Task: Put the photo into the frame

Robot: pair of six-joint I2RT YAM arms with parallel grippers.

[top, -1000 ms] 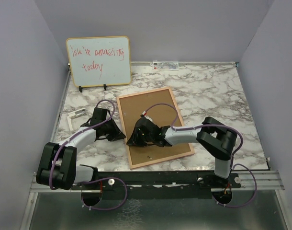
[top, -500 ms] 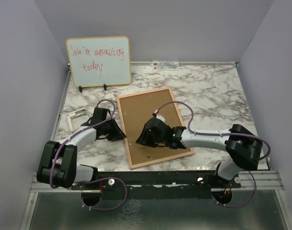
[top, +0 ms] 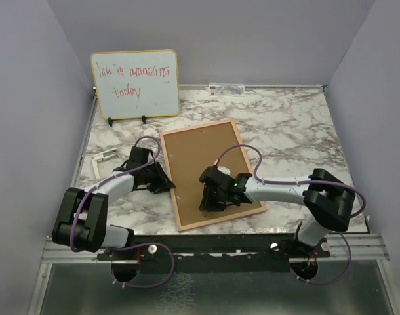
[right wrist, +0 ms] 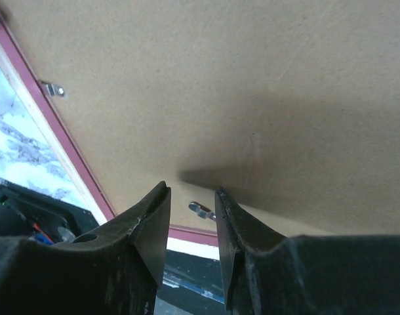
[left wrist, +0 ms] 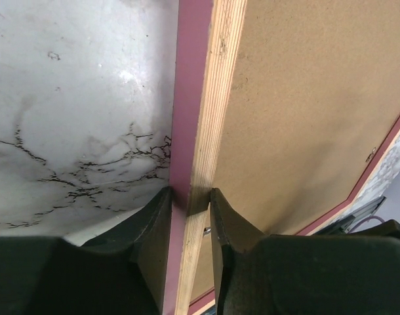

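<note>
Brown backing board (right wrist: 252, 85) is seen uppermost on the frame (top: 195, 161), which is laid flat and face down on the marble table (top: 285, 131), its far end swung a little to the left. The left gripper (left wrist: 188, 193) is set at the frame's left long side, about halfway along it. In the left wrist view the pink and pale-wood rim is seen running between the two dark fingers (left wrist: 154, 223); one finger is placed outside the frame over the marble and the other inside it over the board. The jaws are parted only as wide as that rim and lie close against it on both sides. Whether the rim is actually pinched cannot be told. The right gripper (right wrist: 192, 193) is held over the frame's near half, above the board, with its shadow cast on the brown surface. Its jaws are parted by a narrow gap, and nothing is held between them. Two small metal clips (right wrist: 54, 88) are seen on the board by the frame's pink inner border, one of them just past the right fingertips. A whiteboard (top: 134, 84) with red handwriting is stood upright beyond the frame's far left corner, close to it.
</note>
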